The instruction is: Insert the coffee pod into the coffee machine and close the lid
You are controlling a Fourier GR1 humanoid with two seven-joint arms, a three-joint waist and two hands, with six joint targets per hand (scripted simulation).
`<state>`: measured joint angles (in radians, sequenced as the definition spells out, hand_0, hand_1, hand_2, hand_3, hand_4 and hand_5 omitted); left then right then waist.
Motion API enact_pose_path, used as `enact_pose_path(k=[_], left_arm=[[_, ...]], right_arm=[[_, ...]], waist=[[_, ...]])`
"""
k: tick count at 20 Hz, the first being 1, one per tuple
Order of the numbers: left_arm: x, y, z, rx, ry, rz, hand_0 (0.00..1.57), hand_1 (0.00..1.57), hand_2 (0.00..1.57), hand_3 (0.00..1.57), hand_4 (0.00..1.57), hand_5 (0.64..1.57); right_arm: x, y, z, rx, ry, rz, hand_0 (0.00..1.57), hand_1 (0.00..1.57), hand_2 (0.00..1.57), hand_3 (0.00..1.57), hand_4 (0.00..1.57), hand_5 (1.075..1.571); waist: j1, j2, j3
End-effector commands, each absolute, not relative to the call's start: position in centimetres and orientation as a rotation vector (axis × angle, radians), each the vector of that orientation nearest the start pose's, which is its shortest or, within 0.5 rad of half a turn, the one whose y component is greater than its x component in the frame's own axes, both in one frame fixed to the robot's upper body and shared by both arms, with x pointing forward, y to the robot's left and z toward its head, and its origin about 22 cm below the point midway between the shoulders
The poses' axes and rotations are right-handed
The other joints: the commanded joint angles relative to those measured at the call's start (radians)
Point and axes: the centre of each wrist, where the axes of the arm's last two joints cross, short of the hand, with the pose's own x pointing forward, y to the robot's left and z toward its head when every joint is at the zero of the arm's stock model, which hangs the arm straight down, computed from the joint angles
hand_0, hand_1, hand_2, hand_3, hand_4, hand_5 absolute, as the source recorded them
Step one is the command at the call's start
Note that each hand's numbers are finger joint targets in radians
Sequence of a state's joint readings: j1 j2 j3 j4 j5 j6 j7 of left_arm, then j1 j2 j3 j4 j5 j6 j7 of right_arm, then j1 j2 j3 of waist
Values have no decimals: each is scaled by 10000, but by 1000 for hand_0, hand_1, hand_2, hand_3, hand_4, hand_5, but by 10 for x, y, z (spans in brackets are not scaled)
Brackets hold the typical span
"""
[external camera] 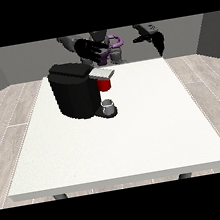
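Note:
A black coffee machine (73, 91) stands on the white table (135, 128) at the view's left. Its grey lid (102, 73) lies down flat over a red pod holder (105, 84). A small grey cup (108, 104) sits on the machine's base below it. No loose coffee pod shows. The hand at the view's left (90, 49) hovers just above and behind the machine's top, fingers spread straight. The hand at the view's right (155, 38) hangs raised beyond the table's far edge, fingers pointing down and holding nothing.
The robot's torso (109, 46) stands behind the table's far edge. Wooden floor surrounds the table on both sides.

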<state>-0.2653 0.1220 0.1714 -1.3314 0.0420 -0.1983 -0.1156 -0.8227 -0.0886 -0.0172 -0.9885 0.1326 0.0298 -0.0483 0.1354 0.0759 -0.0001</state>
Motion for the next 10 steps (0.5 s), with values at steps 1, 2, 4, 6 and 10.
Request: enact_pose_path(k=[1,2,4,6,10], left_arm=[[311,269,20,-469,-16898,-1201,0,0,0,0,121,1571],[307,290,35,-808,-17257,-1660,0,0,0,0,196,1571],[294,280,11,-551,-17116,-1193,0,0,0,0,202,1571],[279,277,-13,-365,-16874,-1179,0,0,0,0,165,1571],[293,260,-6,-680,-16629,-829,0,0,0,0,192,1571]], right_arm=[[399,-123,106,719,-18088,4746,0,0,0,0,126,1571],[409,-153,115,325,-18453,4652,0,0,0,0,30,1571],[396,-139,94,1163,-18268,4772,0,0,0,0,132,1571],[383,-129,82,2027,-18176,4961,0,0,0,0,259,1571],[351,-132,39,3115,-17842,3394,0,0,0,0,286,1571]], waist=[[-335,-311,0],[151,-275,1],[-167,-541,0],[-592,-1011,0],[-884,-1507,5]])
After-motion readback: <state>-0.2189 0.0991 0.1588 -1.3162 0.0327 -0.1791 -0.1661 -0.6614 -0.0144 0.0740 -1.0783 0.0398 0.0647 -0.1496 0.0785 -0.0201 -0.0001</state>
